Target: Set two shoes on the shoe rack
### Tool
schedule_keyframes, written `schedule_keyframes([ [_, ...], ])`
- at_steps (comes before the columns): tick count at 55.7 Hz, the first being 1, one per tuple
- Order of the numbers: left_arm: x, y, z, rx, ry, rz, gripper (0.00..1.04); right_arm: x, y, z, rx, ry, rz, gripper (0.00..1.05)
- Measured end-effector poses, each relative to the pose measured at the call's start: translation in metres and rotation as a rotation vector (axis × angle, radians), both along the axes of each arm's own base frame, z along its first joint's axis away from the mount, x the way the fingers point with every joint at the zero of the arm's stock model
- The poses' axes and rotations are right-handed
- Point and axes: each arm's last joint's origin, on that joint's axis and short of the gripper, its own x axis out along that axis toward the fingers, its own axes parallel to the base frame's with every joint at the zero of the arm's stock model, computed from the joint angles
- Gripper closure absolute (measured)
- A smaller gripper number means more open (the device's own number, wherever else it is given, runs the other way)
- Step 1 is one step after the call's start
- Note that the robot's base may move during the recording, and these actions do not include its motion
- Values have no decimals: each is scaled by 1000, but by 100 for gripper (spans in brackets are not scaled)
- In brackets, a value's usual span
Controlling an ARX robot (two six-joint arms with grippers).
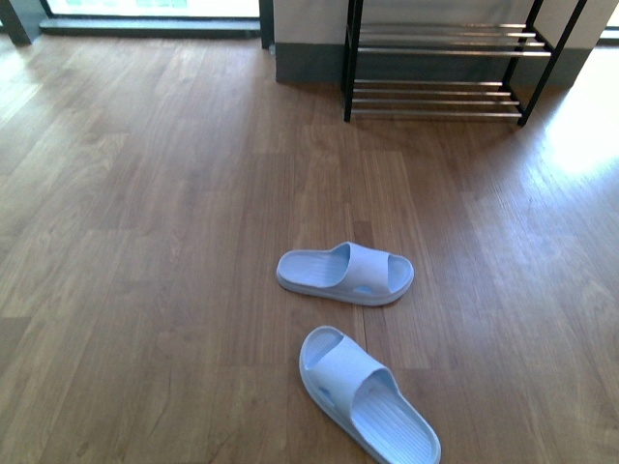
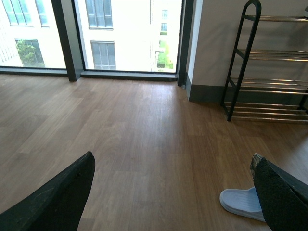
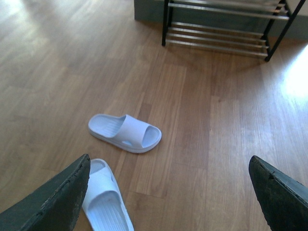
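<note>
Pale blue, both of them: these are open-toed rubber slides, and they're sitting out on the wooden floor [image 1: 145, 242], soles down. The far slide [image 1: 345, 275] lies crosswise, with its toe to the robot's right. The near slide [image 1: 366, 394] is angled, toe aimed away and a little left, ribbed heel bed closest to the robot. The two are near each other but not touching, with a strip of bare plank between them.

Neither shoe is on the shoe rack [image 1: 445, 50] yet. It stands well apart from them, against the grey-skirted wall [image 1: 309, 63], with a thin black frame and shiny silver bars across its tiers. Nothing sits on the tiers that can be seen. A bright patch of sun falls on the floor at the rack's right.

Now the arms. The left gripper [image 2: 172, 159] hangs above the floor with its dark fingers [image 2: 57, 202] spread wide and nothing between them. One slide just peeks out behind a fingertip, and a big window [image 2: 130, 33] glows beyond. The right gripper [image 3: 169, 161] is also spread wide and empty, hovering over the pair, with the near slide just by one fingertip.
</note>
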Motion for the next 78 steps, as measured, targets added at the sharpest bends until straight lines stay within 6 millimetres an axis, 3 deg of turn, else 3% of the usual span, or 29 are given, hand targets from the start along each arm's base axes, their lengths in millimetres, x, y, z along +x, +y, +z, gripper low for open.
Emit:
schedule_keyframes([
  [7, 0, 0, 0, 0, 0, 0, 9, 51, 3, -31, -56, 105, 43, 9],
  [11, 0, 0, 0, 0, 0, 0, 9, 79, 10, -66, -85, 185, 98, 9],
  [16, 0, 0, 0, 0, 0, 0, 9, 99, 15, -106, -126, 266, 144, 9],
  [19, 0, 0, 0, 0, 0, 0, 9, 106, 16, -124, -148, 303, 167, 9],
  [26, 0, 0, 0, 0, 0, 0, 9, 124, 18, -193, -226, 434, 244, 9],
  [39, 0, 0, 0, 0, 0, 0, 9, 127, 19, -257, -240, 592, 329, 9],
  [60, 0, 0, 0, 0, 0, 0, 9, 149, 33, -313, -152, 685, 311, 9],
  [78, 0, 0, 0, 0, 0, 0, 9, 165, 47, -327, -131, 668, 335, 9],
])
